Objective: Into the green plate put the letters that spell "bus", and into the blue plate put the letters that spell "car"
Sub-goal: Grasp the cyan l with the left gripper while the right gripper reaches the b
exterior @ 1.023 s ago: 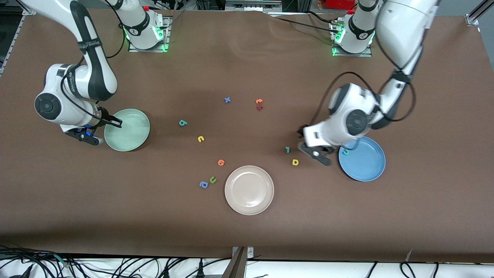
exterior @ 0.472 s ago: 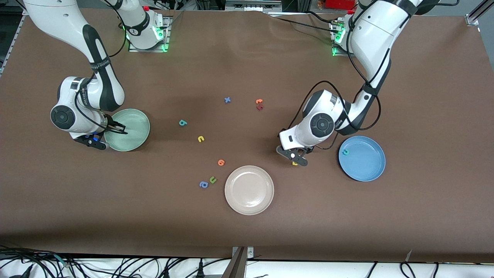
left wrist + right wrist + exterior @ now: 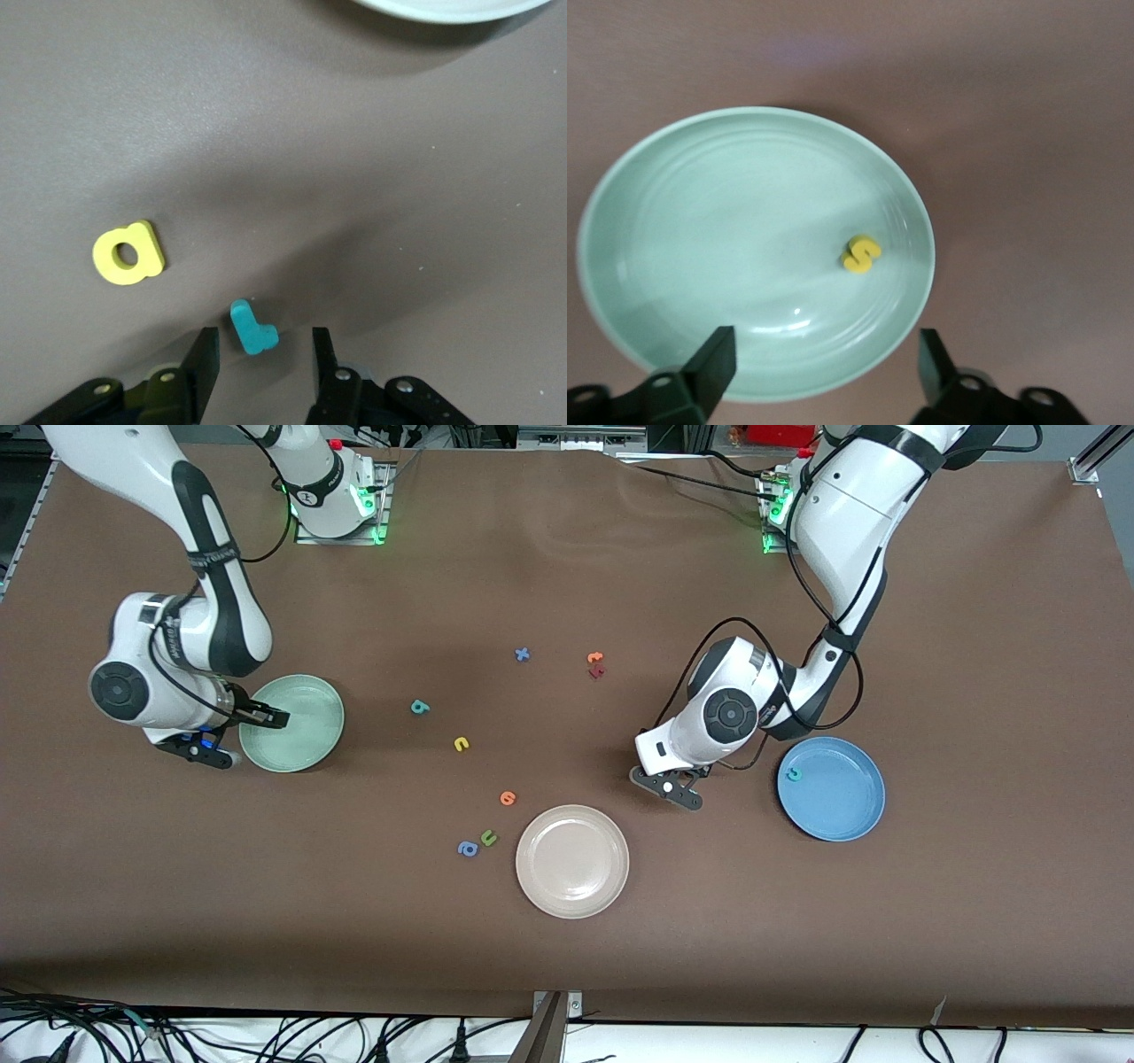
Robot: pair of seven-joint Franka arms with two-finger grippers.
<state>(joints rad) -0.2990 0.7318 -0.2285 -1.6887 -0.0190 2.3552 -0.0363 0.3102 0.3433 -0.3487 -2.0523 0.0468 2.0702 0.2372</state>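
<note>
— Left claw [image 3: 263,336]: what has changed since a second ago?

— It was beside the blue plate [image 3: 842,806] then, with the teal "r" [image 3: 252,328] and the yellow "a" [image 3: 129,252] plain to see from the front; it has since swung toward the beige plate [image 3: 572,890] and come low over both letters, hiding them in that view.

— And its fingers?

— Narrowly parted, one on each side of the "r"; neither touches it.

— How does the "r" lie?

— Flat on the desk [image 3: 567,584]; its stem, the long axis, runs roughly crosswise to the line from finger to finger, a little tilted; its short arm points at one finger. The "a" lies flat just outside the other finger, apart from the "r".

— The right claw [image 3: 824,345]?

— Spread wide over the green plate [image 3: 673,221]; the arm has barely moved. Below it the yellow "s" [image 3: 861,254] lies flat in the plate, near the rim, its long axis slanted across the gap.

— The rest?

— The teal "c" [image 3: 794,774] is in the blue plate; the teal "b" [image 3: 420,707] and yellow "u" [image 3: 461,744] stay on the desk, well apart from both claws.
</note>
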